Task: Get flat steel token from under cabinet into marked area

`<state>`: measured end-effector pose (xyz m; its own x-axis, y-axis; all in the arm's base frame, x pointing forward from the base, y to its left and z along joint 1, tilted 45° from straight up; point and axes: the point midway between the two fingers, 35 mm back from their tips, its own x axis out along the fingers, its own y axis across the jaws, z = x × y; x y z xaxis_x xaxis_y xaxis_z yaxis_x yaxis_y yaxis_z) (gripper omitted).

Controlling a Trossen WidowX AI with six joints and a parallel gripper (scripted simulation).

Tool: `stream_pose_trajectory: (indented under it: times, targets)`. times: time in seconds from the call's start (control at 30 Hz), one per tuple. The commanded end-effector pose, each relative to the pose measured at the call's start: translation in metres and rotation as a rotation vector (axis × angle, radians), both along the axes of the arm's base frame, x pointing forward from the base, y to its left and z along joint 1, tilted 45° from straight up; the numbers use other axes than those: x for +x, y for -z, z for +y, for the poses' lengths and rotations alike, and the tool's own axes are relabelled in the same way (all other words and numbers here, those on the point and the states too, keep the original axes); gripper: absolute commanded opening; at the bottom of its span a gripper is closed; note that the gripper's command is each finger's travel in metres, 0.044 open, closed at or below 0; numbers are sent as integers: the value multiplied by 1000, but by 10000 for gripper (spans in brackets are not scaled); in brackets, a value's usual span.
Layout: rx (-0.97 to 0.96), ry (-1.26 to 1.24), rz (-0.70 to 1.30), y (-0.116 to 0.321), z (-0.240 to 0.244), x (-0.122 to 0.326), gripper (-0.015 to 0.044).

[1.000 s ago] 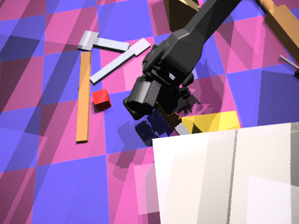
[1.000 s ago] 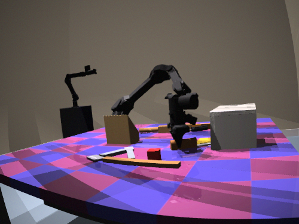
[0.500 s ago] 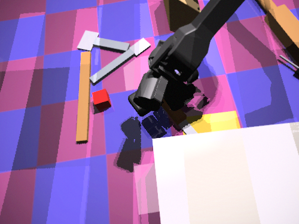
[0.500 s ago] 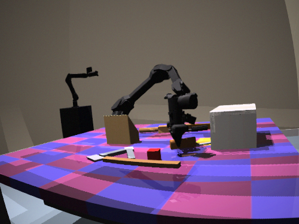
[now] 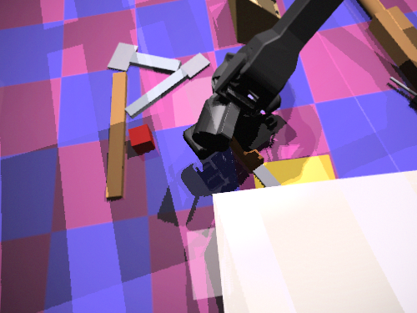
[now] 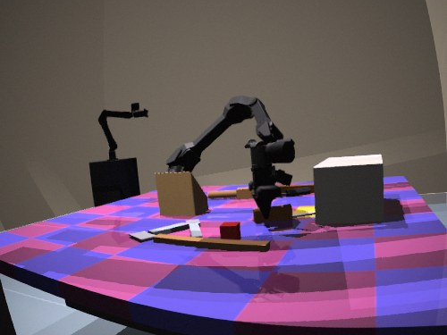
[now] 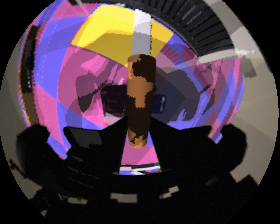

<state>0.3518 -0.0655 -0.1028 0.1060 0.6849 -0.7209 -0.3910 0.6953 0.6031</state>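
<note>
My gripper (image 5: 243, 152) (image 6: 266, 215) (image 7: 138, 118) is shut on the wooden handle (image 5: 253, 158) (image 6: 282, 213) (image 7: 141, 85) of a tool, low over the table. The tool's flat grey blade (image 5: 266, 175) (image 6: 306, 214) (image 7: 142, 36) points toward the cabinet (image 5: 313, 242) (image 6: 349, 194) and crosses the yellow marked area (image 5: 306, 169) (image 7: 102, 25). In the top view, the cabinet top hides the blade's far end. The dark vent slots (image 7: 200, 27) show at the top of the wrist view. I cannot make out the steel token in any view.
A red cube (image 5: 141, 138) (image 6: 230, 230) and a long wooden bar (image 5: 117, 138) (image 6: 215, 243) lie left of the arm in the top view. Two grey flat-ended pieces (image 5: 155, 61) (image 5: 158, 93) lie beyond them. A larger wooden tool (image 5: 394, 27) lies on the far right.
</note>
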Motion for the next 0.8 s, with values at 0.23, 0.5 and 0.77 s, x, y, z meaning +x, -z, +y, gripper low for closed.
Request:
stream_pose_trajectory:
  times: [0.23,0.5,0.77]
  targets:
    - [6,-1,0,7,-3,-16,0]
    - [5,-1,1,12,-7,-29,0]
    - [5,-1,1,18,-11,-42,0]
